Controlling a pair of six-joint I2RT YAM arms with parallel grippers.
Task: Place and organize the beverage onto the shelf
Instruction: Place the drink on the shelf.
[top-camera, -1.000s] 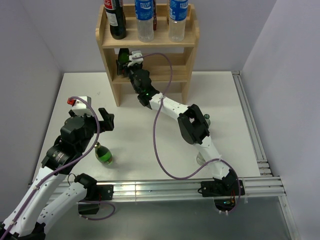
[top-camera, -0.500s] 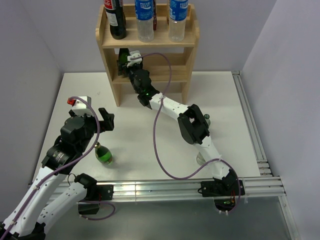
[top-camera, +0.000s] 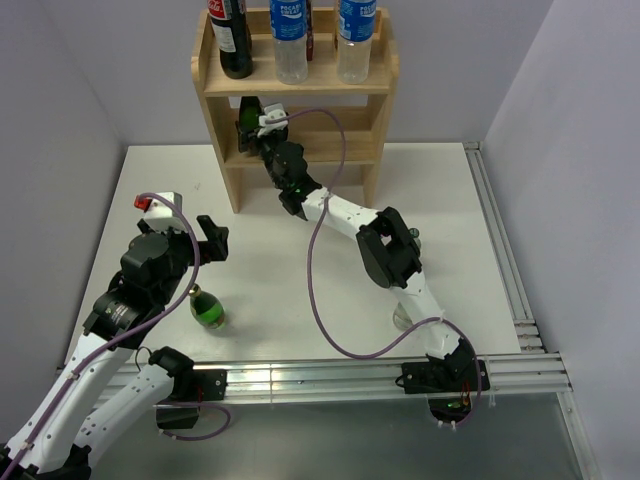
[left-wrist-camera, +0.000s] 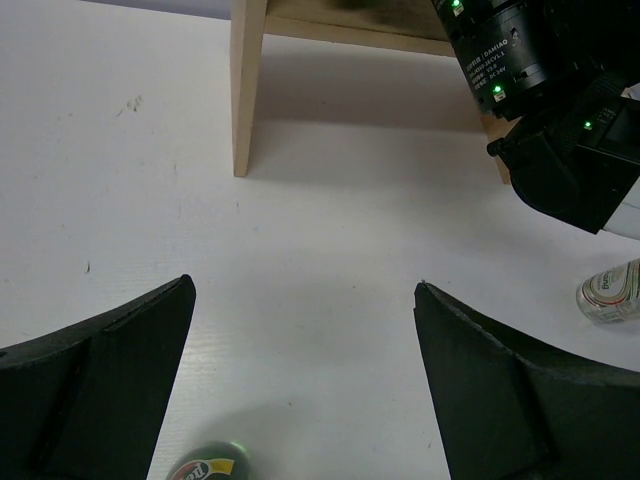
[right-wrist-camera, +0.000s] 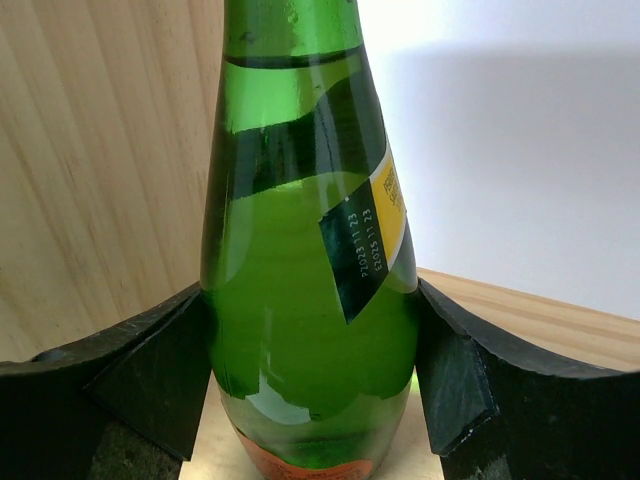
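Note:
The light wood shelf (top-camera: 222, 150) stands at the back of the table. My right gripper (top-camera: 256, 124) reaches into its middle tier and is shut on an upright green glass bottle (top-camera: 247, 112). In the right wrist view both fingers press the bottle (right-wrist-camera: 310, 260) close to the left side panel (right-wrist-camera: 90, 170), just over the board. My left gripper (top-camera: 212, 238) is open and empty above the table. A second green bottle (top-camera: 207, 308) stands just below it and shows at the bottom edge of the left wrist view (left-wrist-camera: 205, 465).
On the top tier stand a dark cola bottle (top-camera: 232, 35) and two clear blue-labelled bottles (top-camera: 289, 35), (top-camera: 355, 35). Two small clear bottles (top-camera: 412, 237), (top-camera: 402, 318) stand beside the right arm. A metal rail (top-camera: 330, 380) runs along the near edge.
My right gripper has moved the green bottle slightly to the right in the middle tier. The left arm has not moved.

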